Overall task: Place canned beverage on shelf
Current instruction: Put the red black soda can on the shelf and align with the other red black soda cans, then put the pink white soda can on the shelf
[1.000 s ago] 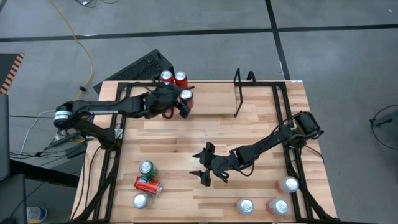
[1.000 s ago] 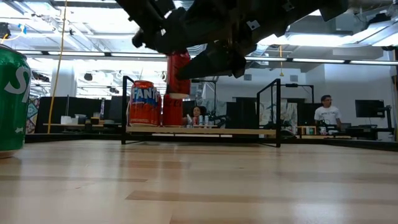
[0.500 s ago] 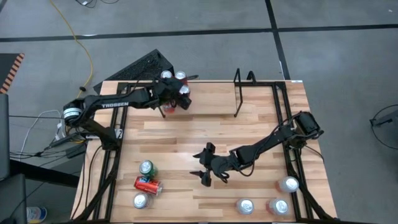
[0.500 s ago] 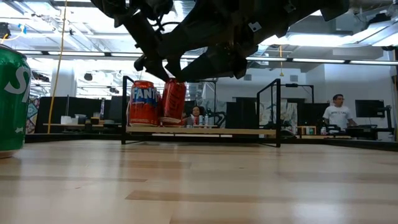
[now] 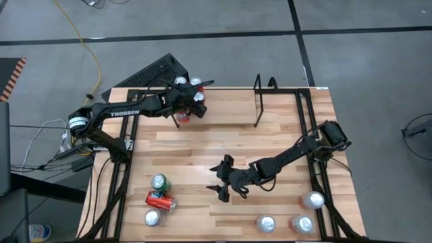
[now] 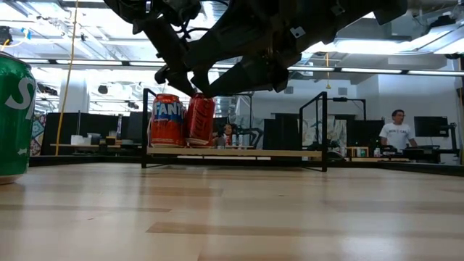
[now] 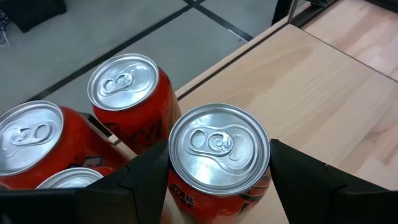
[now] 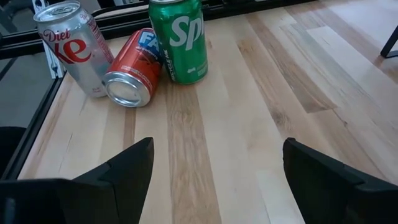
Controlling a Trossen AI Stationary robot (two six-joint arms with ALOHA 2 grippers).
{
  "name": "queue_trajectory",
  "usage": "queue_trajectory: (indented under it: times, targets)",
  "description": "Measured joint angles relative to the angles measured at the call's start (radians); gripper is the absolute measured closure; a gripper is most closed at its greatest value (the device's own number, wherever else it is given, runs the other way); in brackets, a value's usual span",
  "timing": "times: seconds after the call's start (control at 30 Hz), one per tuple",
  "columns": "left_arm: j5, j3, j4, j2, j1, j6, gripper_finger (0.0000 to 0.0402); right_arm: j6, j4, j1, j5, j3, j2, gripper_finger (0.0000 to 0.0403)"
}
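Observation:
The shelf, a low rack of black rods, sits at the table's far edge; in the low view the shelf carries a Fanta can. My left gripper is at its left end, shut on a red can beside other red cans. In the low view the held red can stands next to the Fanta can, base at shelf level. My right gripper hovers open over the table's middle, nothing between its fingers. My left gripper pinches the red can's upper side wall between its two fingers, one on each opposite side just below the rim. The fingers slant downward from the table's left. The can is nearly upright, slightly tilted; whether its base rests on the shelf I cannot tell.
Near left on the table are a Sprite can, a Fanta can lying on its side and a Diet Coke can. Three more cans stand near right. Black rails edge the table. The shelf's right part is bare.
My left gripper carried the red can toward the table's far edge and down, from above the shelf to shelf level beside the Fanta can, then stayed there. The can has kept its top up.

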Motion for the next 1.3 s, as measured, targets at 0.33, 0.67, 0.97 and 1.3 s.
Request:
queue_trajectory:
  times: [0.33,0.67,0.97,1.3]
  targets:
    - [0.0,0.0,-0.011,0.0,0.0,0.016,0.0153,0.024,0.0,0.0,-0.005,0.0,0.0,0.0072]
    - [0.0,0.0,-0.007,-0.004,0.0,0.071,0.0101,0.026,-0.003,0.0,-0.052,0.0,0.0,0.0072]
    - [0.004,0.0,-0.021,-0.044,-0.015,0.074,0.0095,0.026,-0.015,0.0,-0.052,0.0,0.0,0.0072]
    - [0.004,0.0,-0.063,-0.26,-0.137,0.138,0.0095,-0.002,-0.02,-0.039,0.155,0.001,0.0,0.0077]
